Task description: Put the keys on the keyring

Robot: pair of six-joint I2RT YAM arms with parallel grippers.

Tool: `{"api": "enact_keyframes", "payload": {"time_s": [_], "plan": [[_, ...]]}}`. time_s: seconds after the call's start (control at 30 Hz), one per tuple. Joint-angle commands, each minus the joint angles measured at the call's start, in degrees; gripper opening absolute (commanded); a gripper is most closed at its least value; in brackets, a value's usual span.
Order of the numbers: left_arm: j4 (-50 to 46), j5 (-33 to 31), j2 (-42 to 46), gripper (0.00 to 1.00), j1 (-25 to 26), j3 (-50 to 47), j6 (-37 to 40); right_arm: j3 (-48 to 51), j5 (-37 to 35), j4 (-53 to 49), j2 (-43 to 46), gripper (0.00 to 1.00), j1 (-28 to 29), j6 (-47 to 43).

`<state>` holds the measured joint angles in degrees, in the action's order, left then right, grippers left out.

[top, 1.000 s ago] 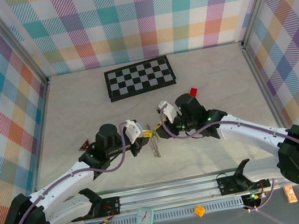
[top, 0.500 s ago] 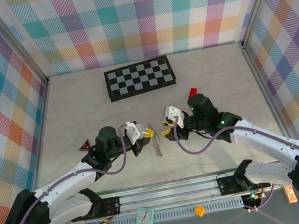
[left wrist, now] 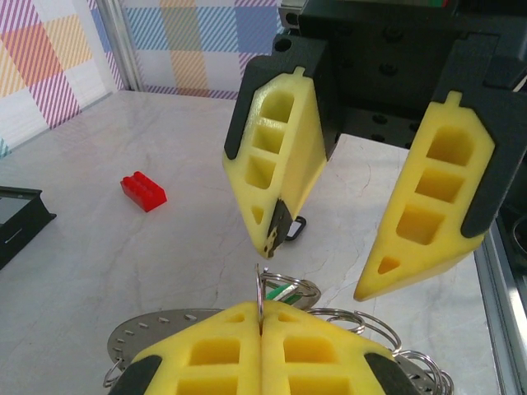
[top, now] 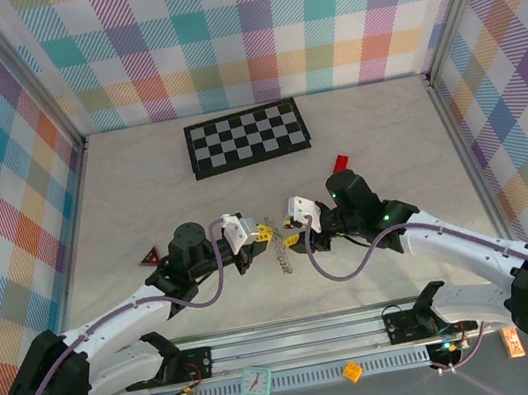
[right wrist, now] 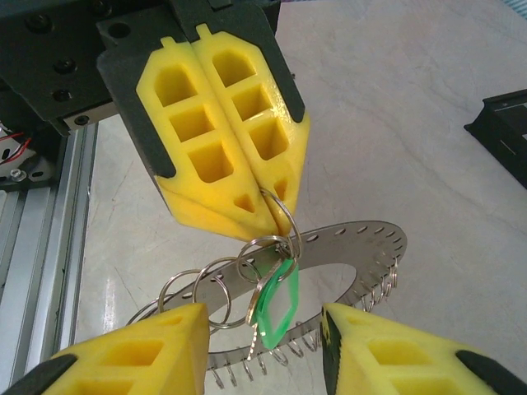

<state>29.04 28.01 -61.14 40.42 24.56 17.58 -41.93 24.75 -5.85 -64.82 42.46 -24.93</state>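
1. The left gripper (top: 255, 234) reaches in from the near left. Its yellow fingers (right wrist: 222, 140) are pressed flat together, and their tips pinch a thin wire loop (right wrist: 278, 212).
2. The keyring (right wrist: 354, 247) hangs from that loop, just below the pinch and between the two grippers. Its flat grey plate is tilted, with small wire loops fringing the rim. From above it shows as a thin silver bundle. I cannot tell whether its lower edge touches the table (top: 141, 188).
3. The green key (right wrist: 276, 309) dangles from the bunched rings beside the plate, right under the left fingertips.
4. The right gripper (top: 294, 236) faces the left one from the other side of the keyring. Its fingers (left wrist: 276, 164) stand well apart, with nothing clamped between them.
5. Something small and dark shows at the tip of one right finger. I cannot tell if it is the black key.
6. Farther back, a red block (top: 341, 162) lies on the table behind the right arm.
7. Farthest, a chequered board (top: 247, 136) lies near the back wall.
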Motion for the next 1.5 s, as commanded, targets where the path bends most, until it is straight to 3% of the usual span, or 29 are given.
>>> {"api": "enact_keyframes", "payload": {"time_s": [0.0,0.6,1.07,1.47], "plan": [[3.9,2.0,0.0,0.00,0.4,0.0,-0.1,-0.2,1.1,2.1,-0.7,0.37,0.4,-1.0],[4.7,2.7,0.2,0.00,0.3,-0.1,-0.4,-1.0,1.3,2.7,-2.3,0.29,0.8,-0.4],[8.5,2.8,-0.3,0.00,0.3,-0.8,-1.1,-3.1,0.7,-2.0,-3.6,0.01,2.2,-3.2],[11.2,2.2,-0.2,0.00,0.4,-2.0,-1.3,-3.5,-3.0,-4.3,-3.3,0.03,4.2,-3.2]]}}
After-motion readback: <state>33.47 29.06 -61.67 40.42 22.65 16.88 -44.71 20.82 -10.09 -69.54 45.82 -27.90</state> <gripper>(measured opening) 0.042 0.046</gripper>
